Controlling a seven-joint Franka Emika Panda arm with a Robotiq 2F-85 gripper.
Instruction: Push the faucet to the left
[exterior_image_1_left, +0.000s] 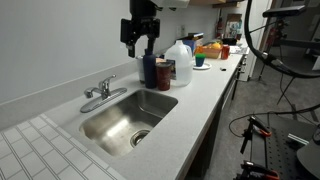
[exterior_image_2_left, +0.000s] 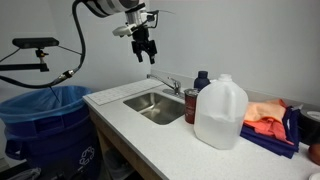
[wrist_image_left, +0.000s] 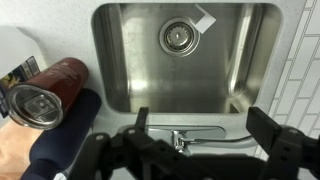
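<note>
The small chrome faucet (exterior_image_1_left: 101, 92) stands on the counter behind the steel sink (exterior_image_1_left: 125, 120). It also shows in an exterior view (exterior_image_2_left: 172, 85). In the wrist view the faucet (wrist_image_left: 186, 137) lies below the sink basin (wrist_image_left: 185, 60), and its thin spout runs toward the right of the picture. My gripper (exterior_image_1_left: 140, 42) hangs well above the counter, above the faucet side of the sink (exterior_image_2_left: 146, 52). Its two dark fingers (wrist_image_left: 203, 125) are spread wide on either side of the faucet and hold nothing.
A dark blue bottle (exterior_image_1_left: 149, 70) and a red-brown tumbler (exterior_image_1_left: 163, 76) stand next to the sink, off to one side of the gripper. A white jug (exterior_image_2_left: 220, 115) stands beyond them. Colourful items lie further along the counter (exterior_image_1_left: 210, 50). A blue bin (exterior_image_2_left: 45, 125) stands beside the counter.
</note>
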